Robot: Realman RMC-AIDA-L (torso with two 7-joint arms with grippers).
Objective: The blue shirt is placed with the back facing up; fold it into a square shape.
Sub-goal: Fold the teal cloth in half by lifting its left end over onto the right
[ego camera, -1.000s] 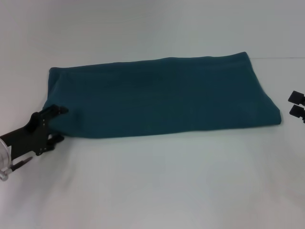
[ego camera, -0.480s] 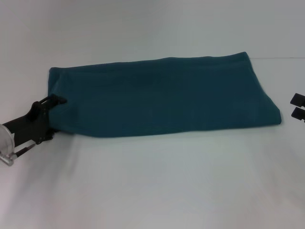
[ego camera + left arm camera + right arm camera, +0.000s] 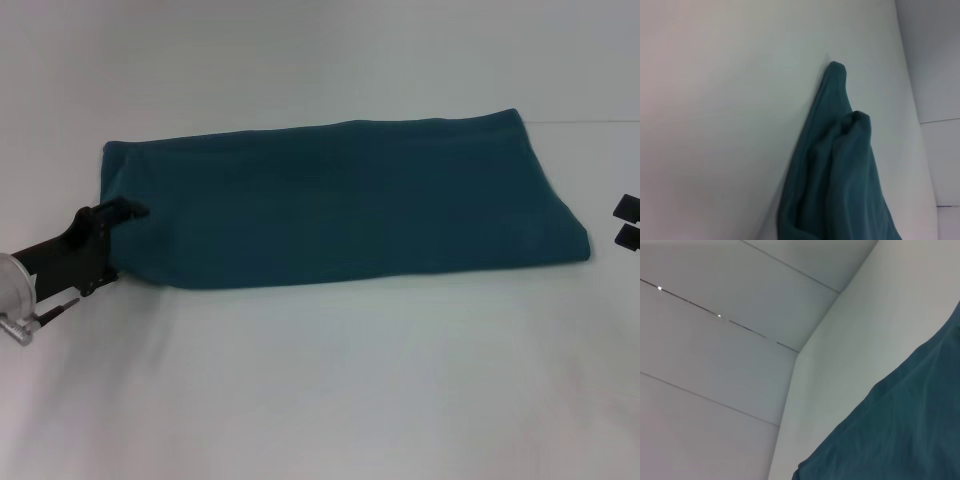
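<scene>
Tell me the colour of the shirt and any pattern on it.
The blue shirt is plain dark teal-blue, no pattern; clearest in the head view.

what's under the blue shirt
The blue shirt lies folded into a long band on the white table, which shows bare all around it. Whatever lies beneath the cloth is hidden. The left gripper is at its left end; the right gripper stays apart.

Plain white table (image 3: 320, 400), pale panelled wall (image 3: 715, 365) with thin seams

Soft, even, bright light; faint shadows; slightly hazy, low-contrast pictures.
</scene>
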